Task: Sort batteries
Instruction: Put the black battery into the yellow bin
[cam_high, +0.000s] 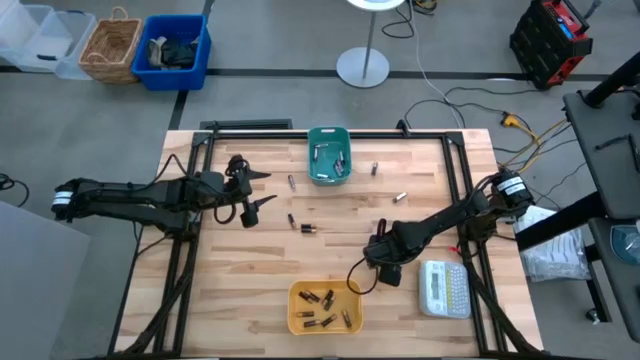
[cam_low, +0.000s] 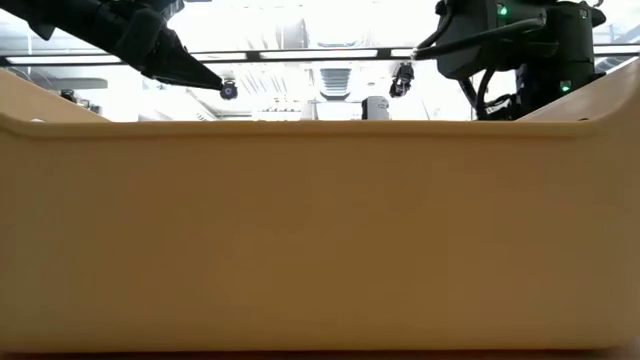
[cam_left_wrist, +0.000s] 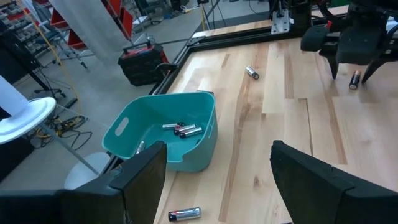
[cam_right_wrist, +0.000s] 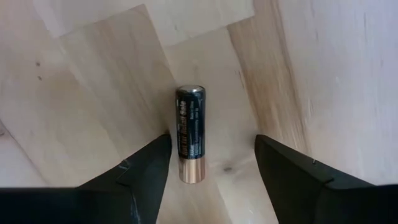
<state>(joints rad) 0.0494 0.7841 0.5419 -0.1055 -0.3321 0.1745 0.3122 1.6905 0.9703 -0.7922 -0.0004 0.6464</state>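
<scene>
Teal bin (cam_high: 328, 155) held several silvery batteries (cam_left_wrist: 182, 129); yellow bin (cam_high: 325, 306) held dark ones. Right gripper (cam_right_wrist: 211, 165) straddled a battery (cam_right_wrist: 190, 133), fingers open, ungripped; left gripper (cam_left_wrist: 217, 177) open, empty.

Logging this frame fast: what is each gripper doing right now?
Left gripper: open, empty, near the teal bin.
Right gripper: open, straddling a black-and-copper battery on the table, not yet gripping.

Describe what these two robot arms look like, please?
Both the left arm and the right arm are slim, black and jointed, with a pale band near each base. Each ends in two flat, wedge-shaped black fingers. A black cable loops off the right arm's wrist.
</scene>
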